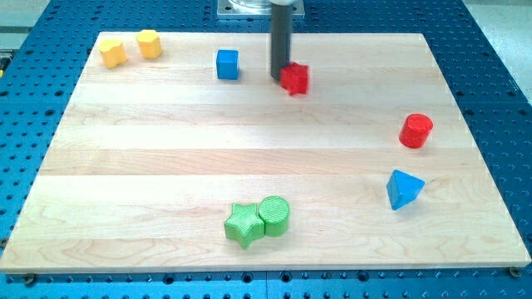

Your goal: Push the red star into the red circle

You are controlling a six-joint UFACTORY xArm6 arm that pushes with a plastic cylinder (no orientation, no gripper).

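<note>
A pale wooden board (249, 149) lies on a blue perforated table (499, 50), seen from above and slightly in front. I have no gripper, so there is nothing to open, close or grasp with; I end in a straight dark rod that comes down from the view's top. My tip (281, 79) rests on the board toward twelve o'clock, touching the left side of the red star (294, 79), which sits just at my tip's three o'clock. The red circle (416, 131), an upright cylinder, stands well apart from the star, toward the star's four o'clock, near the board's right edge. A blue cube (227, 64) sits near my tip at its nine o'clock. Two yellow blocks (130, 47), faceted in shape, sit side by side at the board's ten o'clock corner. A blue triangular block (403, 188) lies below the red circle at its six o'clock. At the board's six o'clock, a green star (243, 225) touches a green circle (274, 215).
</note>
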